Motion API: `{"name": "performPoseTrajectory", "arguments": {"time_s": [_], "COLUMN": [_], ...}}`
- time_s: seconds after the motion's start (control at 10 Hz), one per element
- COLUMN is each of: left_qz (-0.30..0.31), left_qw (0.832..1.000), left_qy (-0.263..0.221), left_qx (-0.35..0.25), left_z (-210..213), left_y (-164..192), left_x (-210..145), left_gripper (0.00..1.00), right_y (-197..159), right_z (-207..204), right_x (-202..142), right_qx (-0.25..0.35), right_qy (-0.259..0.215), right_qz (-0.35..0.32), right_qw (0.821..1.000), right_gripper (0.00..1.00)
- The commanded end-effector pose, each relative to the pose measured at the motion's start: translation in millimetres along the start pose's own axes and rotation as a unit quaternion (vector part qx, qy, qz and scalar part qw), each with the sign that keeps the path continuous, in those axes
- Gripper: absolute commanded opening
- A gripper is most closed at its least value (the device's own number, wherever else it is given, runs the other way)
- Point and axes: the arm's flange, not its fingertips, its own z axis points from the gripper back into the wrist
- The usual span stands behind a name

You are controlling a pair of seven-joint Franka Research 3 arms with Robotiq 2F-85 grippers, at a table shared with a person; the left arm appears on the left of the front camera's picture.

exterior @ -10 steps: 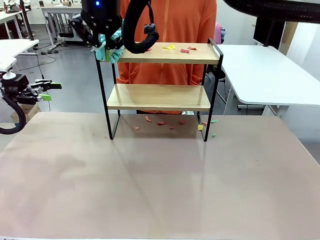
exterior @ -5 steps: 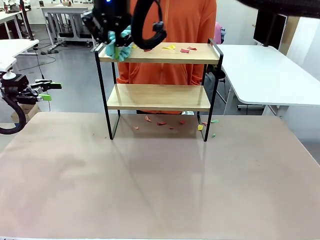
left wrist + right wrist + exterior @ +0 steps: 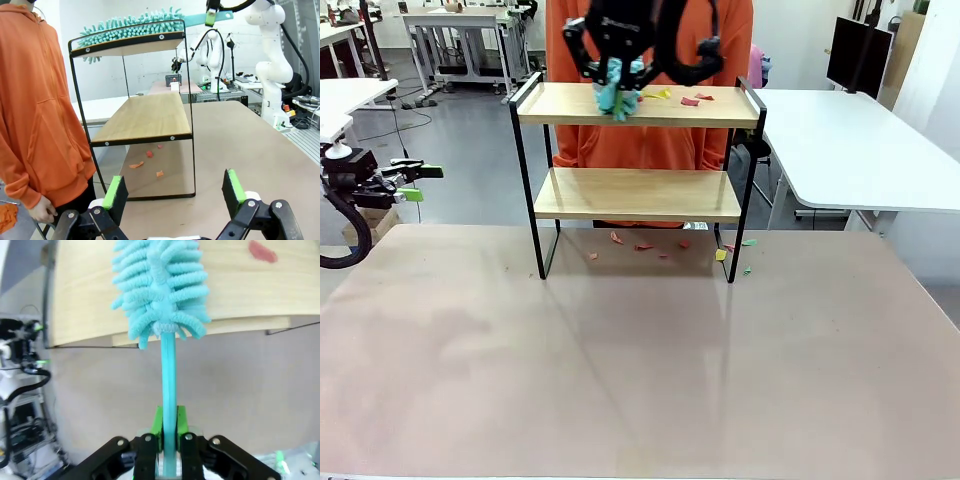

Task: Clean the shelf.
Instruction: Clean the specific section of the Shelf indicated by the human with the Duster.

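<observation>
- Off the counter (image 3: 640, 380) left edge: left fingers (image 3: 116, 192) wide, empty.
- Scraps (image 3: 642, 245) litter the counter under the shelf (image 3: 638, 195), which stands far-middle.
- On the top board: right fingers (image 3: 157, 421) pinch the duster (image 3: 160, 290) handle.
- Risk: a sweep snags the side rail (image 3: 752, 92), or flings top scraps (image 3: 690, 100) onto the person (image 3: 650, 150) close behind.

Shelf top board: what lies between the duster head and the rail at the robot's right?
Small scraps, one yellow and two reddish, lie on the shelf beyond the duster; the front view shows them.
</observation>
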Motion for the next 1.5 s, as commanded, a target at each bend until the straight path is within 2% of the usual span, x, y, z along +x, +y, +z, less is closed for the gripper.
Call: {"name": "performPoseTrajectory", "arguments": {"time_s": [0.0, 0.5, 0.7, 0.8, 0.9, 1.0, 1.2, 1.3, 1.4], "left_qz": [-0.001, -0.001, -0.001, -0.001, -0.001, -0.001, -0.001, -0.001, -0.001], "left_qw": [1.000, 1.000, 1.000, 1.000, 1.000, 1.000, 1.000, 1.000, 1.000], "left_qy": [0.004, 0.004, 0.004, 0.004, 0.004, 0.004, 0.004, 0.004, 0.004], "left_qx": [-0.002, -0.002, -0.002, -0.002, -0.002, -0.002, -0.002, -0.002, -0.002], "left_z": [0, 0, 0, 0, 0, 0, 0, 0, 0], "left_y": [0, 0, 0, 0, 0, 0, 0, 0, 0], "left_x": [3, 3, 3, 3, 3, 3, 3, 3, 3], "left_gripper": [1.00, 1.00, 1.00, 1.00, 1.00, 1.00, 1.00, 1.00, 1.00], "right_y": [-51, -141, -164, -163, -147, -151, -151, -146, -150], "right_z": [-6, 0, 15, 27, 42, 22, 22, 33, 49], "right_x": [0, 39, 42, 35, 19, 50, 50, 40, 34], "right_qx": [-0.015, -0.045, -0.055, -0.009, 0.058, -0.048, -0.048, -0.021, 0.017], "right_qy": [0.013, 0.041, -0.003, -0.024, -0.026, -0.005, -0.005, -0.012, -0.035], "right_qz": [-0.012, -0.044, -0.040, -0.023, -0.012, -0.041, -0.041, -0.035, 0.005], "right_qw": [1.000, 0.997, 0.998, 0.999, 0.998, 0.998, 0.998, 0.999, 0.999], "right_gripper": [0.13, 0.13, 0.13, 0.13, 0.13, 0.13, 0.13, 0.13, 0.13]}}
